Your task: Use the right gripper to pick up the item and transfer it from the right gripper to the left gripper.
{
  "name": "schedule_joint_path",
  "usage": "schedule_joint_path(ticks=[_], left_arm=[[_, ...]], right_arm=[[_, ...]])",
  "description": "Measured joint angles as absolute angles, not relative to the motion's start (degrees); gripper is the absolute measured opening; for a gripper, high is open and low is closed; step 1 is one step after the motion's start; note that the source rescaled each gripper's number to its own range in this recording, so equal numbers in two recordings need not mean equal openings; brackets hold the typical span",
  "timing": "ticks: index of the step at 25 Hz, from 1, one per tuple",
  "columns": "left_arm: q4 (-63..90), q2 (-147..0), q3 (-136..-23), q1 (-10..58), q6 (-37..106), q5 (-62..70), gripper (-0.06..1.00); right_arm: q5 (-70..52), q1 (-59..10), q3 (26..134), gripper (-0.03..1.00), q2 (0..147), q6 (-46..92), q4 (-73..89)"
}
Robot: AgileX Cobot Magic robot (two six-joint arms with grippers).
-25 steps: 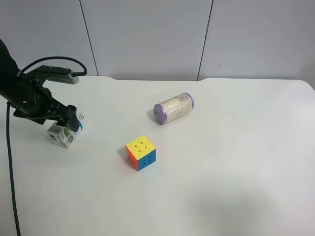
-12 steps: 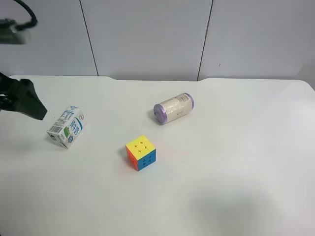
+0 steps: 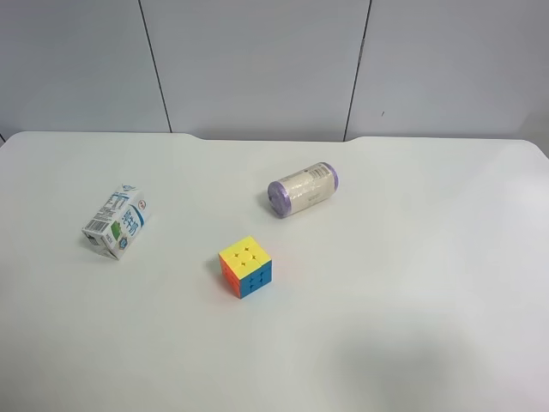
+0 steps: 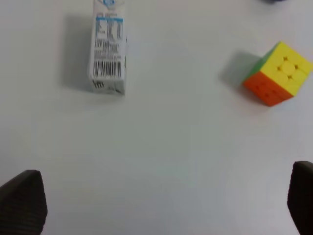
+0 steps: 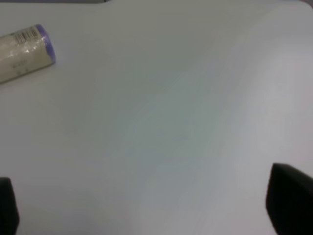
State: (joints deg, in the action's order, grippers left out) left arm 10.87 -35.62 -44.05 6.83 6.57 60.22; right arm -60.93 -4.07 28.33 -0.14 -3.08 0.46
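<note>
The item (image 3: 116, 222), a small white milk carton with blue and green print, lies on its side on the white table (image 3: 412, 283) at the exterior high view's left. No arm shows in that view. In the left wrist view the item (image 4: 108, 49) lies well ahead of my left gripper (image 4: 161, 198), which is open; its dark fingertips (image 4: 22, 200) stand far apart with only bare table between them. My right gripper (image 5: 149, 203) is open too, over bare table, with one black fingertip (image 5: 291, 196) at each lower corner of its view. The item does not show in the right wrist view.
A multicoloured puzzle cube (image 3: 246, 266) sits near the table's middle and also shows in the left wrist view as the cube (image 4: 278, 73). A cream cylinder with purple ends (image 3: 304, 189) lies behind it; the right wrist view catches this cylinder (image 5: 22, 51). Grey wall panels stand behind the table.
The black arm at the exterior high view's left, whose gripper stood at the carton, drew back to the left and has left that view. The carton stays where it lay.
</note>
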Motion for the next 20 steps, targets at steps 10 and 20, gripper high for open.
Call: schedule_joint_path(ticks=[10, 20], left_arm=[[5.75, -8.8, -35.73, 6.83, 0.72, 60.96, 1.0], [-2.58, 0.14, -30.71, 6.83, -4.06, 62.31, 1.0]], right_arm=[[-60.93, -4.07, 28.33, 1.0, -0.14, -3.08, 0.46], [-60.93, -4.07, 28.33, 1.0, -0.14, -3.08, 0.46]])
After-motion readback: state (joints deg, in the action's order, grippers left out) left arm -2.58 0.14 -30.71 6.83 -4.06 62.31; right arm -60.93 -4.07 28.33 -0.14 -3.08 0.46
